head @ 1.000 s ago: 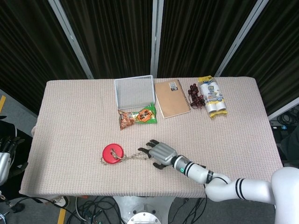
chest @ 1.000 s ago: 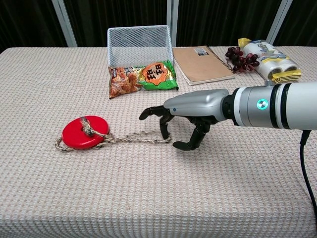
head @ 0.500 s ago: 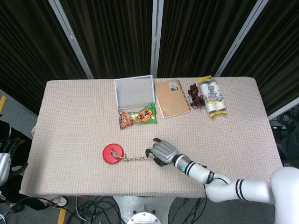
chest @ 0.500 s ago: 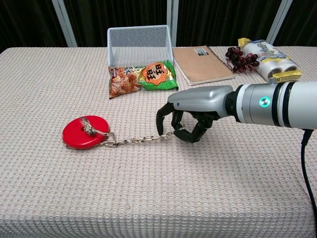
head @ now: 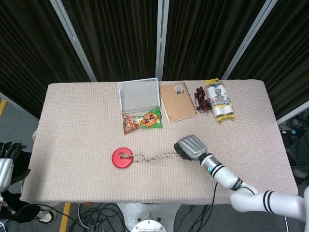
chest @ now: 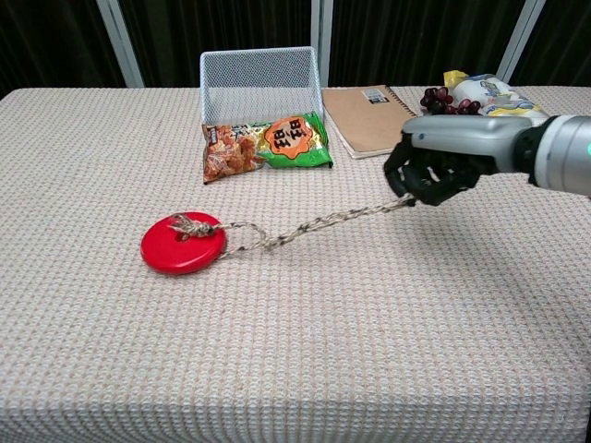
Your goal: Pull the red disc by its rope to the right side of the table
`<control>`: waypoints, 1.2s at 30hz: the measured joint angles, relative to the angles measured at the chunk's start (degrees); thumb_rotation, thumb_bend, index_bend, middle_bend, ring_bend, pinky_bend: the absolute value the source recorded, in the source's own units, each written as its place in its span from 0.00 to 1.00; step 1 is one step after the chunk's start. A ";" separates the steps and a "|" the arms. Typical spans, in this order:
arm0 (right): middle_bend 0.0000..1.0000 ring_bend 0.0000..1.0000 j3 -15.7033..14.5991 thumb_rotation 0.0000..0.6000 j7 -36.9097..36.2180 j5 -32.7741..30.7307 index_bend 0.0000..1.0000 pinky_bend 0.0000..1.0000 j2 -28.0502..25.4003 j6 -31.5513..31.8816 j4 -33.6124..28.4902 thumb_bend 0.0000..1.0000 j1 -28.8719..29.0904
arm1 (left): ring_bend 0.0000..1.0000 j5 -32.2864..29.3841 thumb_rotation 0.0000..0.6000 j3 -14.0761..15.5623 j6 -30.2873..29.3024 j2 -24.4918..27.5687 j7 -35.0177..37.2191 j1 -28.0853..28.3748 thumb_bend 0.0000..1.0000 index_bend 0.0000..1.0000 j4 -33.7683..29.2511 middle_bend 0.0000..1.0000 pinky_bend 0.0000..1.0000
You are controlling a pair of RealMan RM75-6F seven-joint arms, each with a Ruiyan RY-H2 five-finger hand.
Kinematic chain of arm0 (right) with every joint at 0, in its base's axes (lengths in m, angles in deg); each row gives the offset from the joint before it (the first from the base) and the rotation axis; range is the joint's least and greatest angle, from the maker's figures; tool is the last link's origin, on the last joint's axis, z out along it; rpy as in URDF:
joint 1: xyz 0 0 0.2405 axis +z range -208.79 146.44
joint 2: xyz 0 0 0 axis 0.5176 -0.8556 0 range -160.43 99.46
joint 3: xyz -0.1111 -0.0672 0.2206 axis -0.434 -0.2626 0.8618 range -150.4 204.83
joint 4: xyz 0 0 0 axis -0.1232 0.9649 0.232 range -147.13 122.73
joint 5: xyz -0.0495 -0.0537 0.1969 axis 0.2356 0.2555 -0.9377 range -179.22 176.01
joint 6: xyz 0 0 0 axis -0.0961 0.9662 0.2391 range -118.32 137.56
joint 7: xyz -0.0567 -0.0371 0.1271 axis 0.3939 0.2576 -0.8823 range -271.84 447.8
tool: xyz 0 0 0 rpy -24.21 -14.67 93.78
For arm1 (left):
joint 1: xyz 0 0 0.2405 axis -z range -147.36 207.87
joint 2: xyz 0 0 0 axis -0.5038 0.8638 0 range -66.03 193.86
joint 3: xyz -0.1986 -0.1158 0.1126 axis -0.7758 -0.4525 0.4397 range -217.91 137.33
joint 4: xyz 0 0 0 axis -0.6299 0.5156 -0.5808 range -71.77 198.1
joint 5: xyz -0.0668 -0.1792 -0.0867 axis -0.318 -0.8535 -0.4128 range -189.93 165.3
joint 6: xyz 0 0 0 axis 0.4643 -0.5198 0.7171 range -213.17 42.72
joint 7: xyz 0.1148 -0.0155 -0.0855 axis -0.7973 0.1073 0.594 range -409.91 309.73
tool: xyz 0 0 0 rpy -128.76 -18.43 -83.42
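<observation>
The red disc (head: pixel 123 158) (chest: pixel 183 243) lies flat on the table, left of centre near the front. Its rope (head: pixel 154 157) (chest: pixel 314 222) runs from a knot on the disc rightward, stretched nearly straight and rising off the cloth. My right hand (head: pixel 190 147) (chest: pixel 436 168) grips the rope's far end with its fingers curled around it, a little above the table right of centre. My left hand (head: pixel 6 155) hangs beyond the table's left edge, low in the head view, holding nothing, fingers apart.
At the back stand a white wire basket (head: pixel 139 94) (chest: pixel 259 81), a snack bag (head: pixel 143 121) (chest: pixel 265 143), a brown notebook (head: pixel 176 101) (chest: pixel 376 118), dark grapes (head: pixel 201 98) (chest: pixel 450 108) and a packet of rolls (head: pixel 219 100) (chest: pixel 499 101). The table's right edge (head: pixel 281 140) lies beyond my right hand.
My right hand closed on the rope's end and moved right and up. The rope went taut and the red disc slid some way to the right.
</observation>
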 measured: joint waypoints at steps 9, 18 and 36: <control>0.86 0.71 -1.83 1.00 -10.64 0.71 0.95 0.77 -8.77 6.76 2.10 0.78 -9.66 | 0.10 0.03 1.00 0.11 0.92 -0.27 -0.70 0.49 0.19 0.24 -0.40 0.17 0.19; 0.86 0.71 -1.53 1.00 -25.87 -1.82 0.96 0.77 -14.19 12.32 13.42 0.79 -20.22 | 0.10 0.31 1.00 0.15 1.48 -0.52 -2.35 1.08 0.19 0.24 -1.54 0.17 0.19; 0.86 0.71 3.01 1.00 -38.27 -1.24 0.96 0.77 -15.87 19.58 20.78 0.80 -32.20 | 0.10 0.40 1.00 0.19 2.14 -0.59 -4.83 1.87 0.19 0.24 -3.48 0.17 0.19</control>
